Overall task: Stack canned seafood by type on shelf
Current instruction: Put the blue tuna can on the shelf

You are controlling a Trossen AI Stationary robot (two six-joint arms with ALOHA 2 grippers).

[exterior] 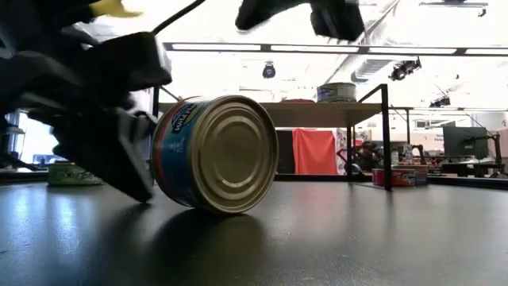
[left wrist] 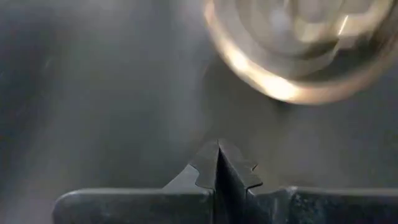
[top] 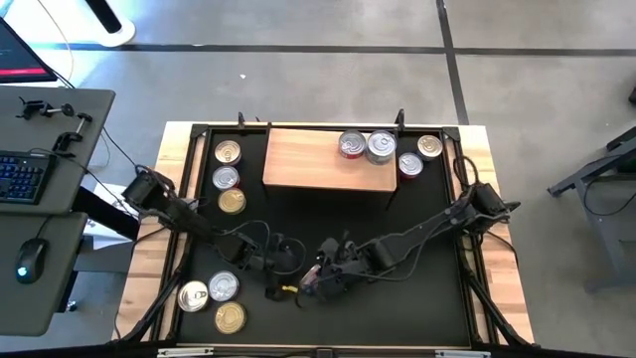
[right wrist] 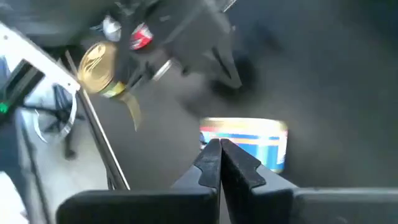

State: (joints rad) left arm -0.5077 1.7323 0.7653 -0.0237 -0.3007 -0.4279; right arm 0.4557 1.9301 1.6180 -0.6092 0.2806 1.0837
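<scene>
A blue-sided tin of canned seafood lies on its round wall on the black mat, its gold end toward the low camera; it also shows in the right wrist view as the blue tin. My left gripper is shut, low beside it, dark at the tin's left. My right gripper is shut and hangs above the tin, clear of it. The wooden shelf carries two tins at its right end. My left gripper stands close against the lying tin's side in the low view, while its wrist view shows bare mat between the fingertips and the tin. I cannot tell whether it touches the tin.
Three tins stand in a column left of the shelf, three more at the mat's near left corner, two right of the shelf. Both arms crowd the mat's near middle. A desk with a keyboard stands off the table's left.
</scene>
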